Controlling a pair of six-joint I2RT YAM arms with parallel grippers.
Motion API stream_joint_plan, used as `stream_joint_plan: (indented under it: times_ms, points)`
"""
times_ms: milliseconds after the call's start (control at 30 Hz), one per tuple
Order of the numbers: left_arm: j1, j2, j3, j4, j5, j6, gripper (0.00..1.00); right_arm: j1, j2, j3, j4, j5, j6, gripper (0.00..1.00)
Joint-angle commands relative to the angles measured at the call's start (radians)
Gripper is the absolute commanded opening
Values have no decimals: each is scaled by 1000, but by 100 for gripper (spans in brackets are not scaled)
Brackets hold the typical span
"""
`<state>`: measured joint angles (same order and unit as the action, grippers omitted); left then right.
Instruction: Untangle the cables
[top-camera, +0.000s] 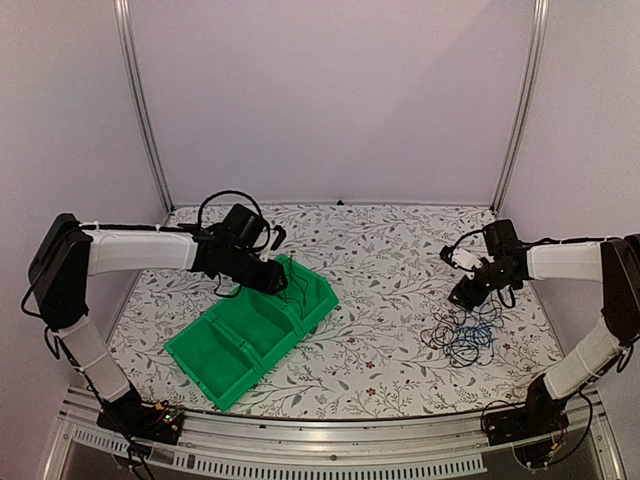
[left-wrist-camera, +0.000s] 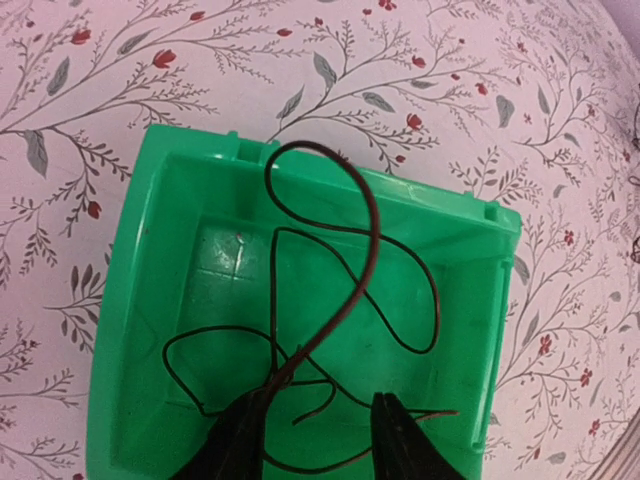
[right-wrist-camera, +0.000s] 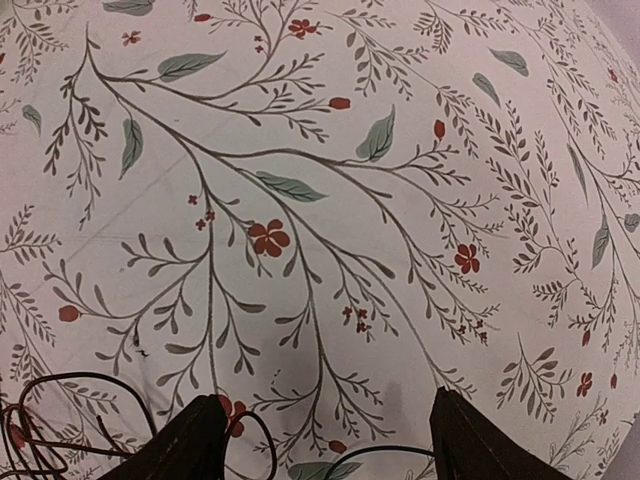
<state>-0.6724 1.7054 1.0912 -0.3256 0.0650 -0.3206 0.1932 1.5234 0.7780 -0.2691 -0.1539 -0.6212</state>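
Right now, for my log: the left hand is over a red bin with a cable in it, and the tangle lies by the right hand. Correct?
No: the bin is green, not red, as the left wrist view shows. The rest holds: left hand, cable, tangle, right hand.

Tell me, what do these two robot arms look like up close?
The left arm and right arm are white tube-like sections linked by chunky black joints, with black wiring looping at the wrists. The left gripper and right gripper each end in two dark, tapering fingers.
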Motion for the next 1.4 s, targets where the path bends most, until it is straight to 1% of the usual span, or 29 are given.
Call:
stream_joint_plan:
  times_ms: [0, 67, 167, 300, 433, 567, 633, 700, 800, 933, 1000, 1100, 1233, 1367]
  points:
    - [-18, -56, 48, -27, -61, -13, 43, -4, -41, 15, -11, -52, 16, 75]
    - [-17, -45, 79, -42, -110, -7, 46, -4, -47, 16, -13, -67, 16, 75]
    - [-14, -18, 125, -60, -146, 13, 47, -4, -45, 24, -14, -77, 14, 75]
    - [-1, 37, 182, -71, -155, 40, 46, -2, -19, 36, -18, -78, 8, 75]
    - [14, 106, 260, -144, -160, 49, 46, -2, -14, 33, -19, -74, -1, 75]
    - [18, 128, 284, -171, -185, 70, 47, -2, -13, 31, -18, -61, -5, 75]
    - [22, 138, 288, -183, -183, 79, 44, -3, -12, 30, -17, -59, -6, 75]
    - [20, 138, 294, -197, -177, 86, 37, -3, -12, 32, -18, -63, -5, 75]
    - [2, 69, 254, -124, -125, 123, 37, -2, -25, 51, -31, -93, 17, 75]
    - [-60, -34, 216, -32, -122, 197, 40, -3, -86, 120, -145, -153, 11, 73]
    - [-94, -75, 187, 17, -119, 218, 41, -2, -111, 149, -217, -153, -35, 70]
    - [-147, -115, 139, 89, -63, 232, 42, -2, -129, 174, -303, -160, -80, 64]
    - [-229, -125, 81, 197, 24, 237, 43, 15, -133, 183, -440, -286, -171, 63]
    - [-271, -82, 45, 276, 74, 174, 44, 92, -162, 141, -473, -321, -206, 65]
